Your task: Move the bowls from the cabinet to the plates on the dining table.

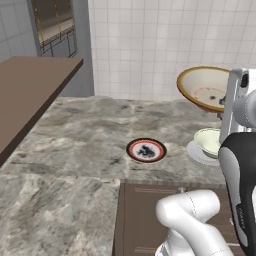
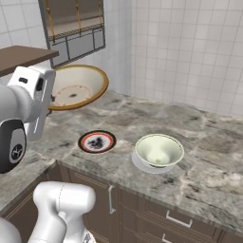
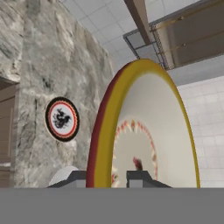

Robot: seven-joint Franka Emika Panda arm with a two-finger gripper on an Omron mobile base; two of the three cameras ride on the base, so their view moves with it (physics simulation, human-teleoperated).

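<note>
My gripper [image 3: 109,178] is shut on the rim of the tan bowl [image 1: 205,89] [image 2: 76,88] [image 3: 148,131], one finger on each side of its wall. The bowl hangs tilted in the air above the dining table [image 1: 75,150] [image 2: 213,156]. Below it, the red-rimmed plate [image 1: 146,150] [image 2: 97,142] [image 3: 62,119] lies bare near the table's front edge. Beside that plate, the cream-white bowl [image 1: 210,141] [image 2: 159,150] sits upright on the white plate [image 1: 197,151] [image 2: 142,166]. The cabinet is partly in view.
A flat brown slab [image 1: 30,85] juts over the table's left side at about the bowl's height. A window with blinds [image 1: 52,22] [image 2: 76,23] is set in the tiled wall behind. Brown drawer fronts [image 1: 145,215] [image 2: 156,213] run under the table's front edge.
</note>
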